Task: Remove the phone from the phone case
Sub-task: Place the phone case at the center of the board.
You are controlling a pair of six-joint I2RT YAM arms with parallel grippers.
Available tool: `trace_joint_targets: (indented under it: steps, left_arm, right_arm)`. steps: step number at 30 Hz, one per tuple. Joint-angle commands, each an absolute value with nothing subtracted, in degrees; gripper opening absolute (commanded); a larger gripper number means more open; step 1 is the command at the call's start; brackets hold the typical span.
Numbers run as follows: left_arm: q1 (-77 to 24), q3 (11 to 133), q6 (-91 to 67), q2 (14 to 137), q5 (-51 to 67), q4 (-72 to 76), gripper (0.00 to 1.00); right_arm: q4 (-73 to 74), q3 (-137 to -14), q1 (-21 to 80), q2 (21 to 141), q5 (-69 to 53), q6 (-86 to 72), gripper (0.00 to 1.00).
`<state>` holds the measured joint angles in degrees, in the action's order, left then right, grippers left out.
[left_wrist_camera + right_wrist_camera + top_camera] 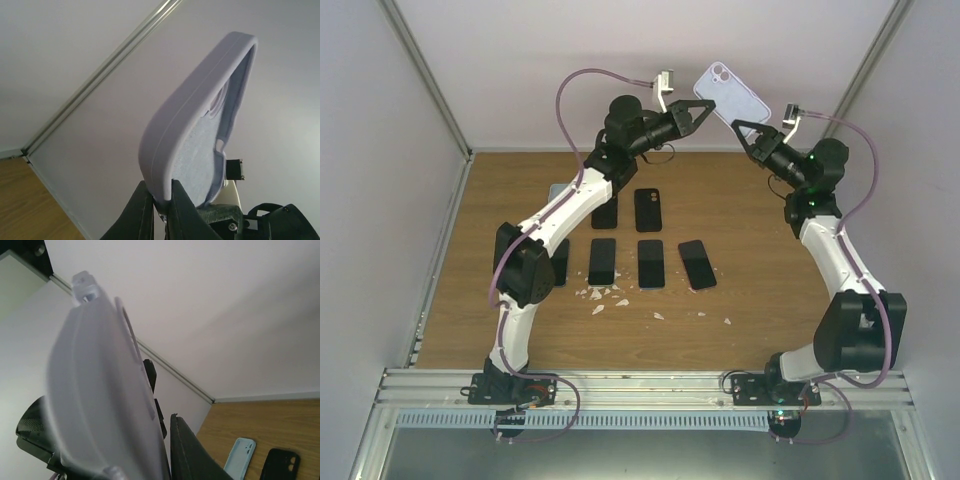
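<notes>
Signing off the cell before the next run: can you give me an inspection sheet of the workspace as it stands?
Surface: wooden table, no damage seen.
Job's things: lilac case held in the air by the left arm; the left wrist view shows its lining, no phone seen in it.
Clutter: dark phones or cases in two rows on the table; a pale blue case beside them; white bits in front.
Grippers: left tool shut on one end of the case; right tool opening at the other end.
Cables: purple cables looped along both arms, no snag seen.
Surroundings: white walls; metal rail at the near edge.
</notes>
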<state>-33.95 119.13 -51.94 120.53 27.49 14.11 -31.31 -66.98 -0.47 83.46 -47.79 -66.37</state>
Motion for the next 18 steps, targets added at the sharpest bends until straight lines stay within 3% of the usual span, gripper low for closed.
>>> trace_joint_targets:
  steps: [1,4,9,14,18]
  left_arm:
    - [-32.43,119.08,-50.74,120.7,27.05,17.6,0.0]
    - [-31.34,117.26,-50.76,120.4,28.1,17.14,0.0]
    - [-29.12,113.06,-48.57,120.08,30.71,15.82,0.0]
    - [-27.72,111.58,-41.94,121.78,34.42,10.98,0.0]
    - [-27.1,110.49,-38.93,123.95,36.15,7.98,0.0]
  right_arm:
    - [-29.45,-65.56,0.0,81.39,-49.65,-63.56,0.18]
    - [-26.56,-64.5,-0.79,81.01,-50.14,-59.98,0.51]
    - [-19.18,-61.42,-4.43,78.78,-51.88,-51.66,0.83]
    - [-5.97,-60.16,-7.73,75.98,-51.47,-37.05,0.99]
    - [1.44,-60.52,-9.38,74.84,-51.51,-26.07,1.0]
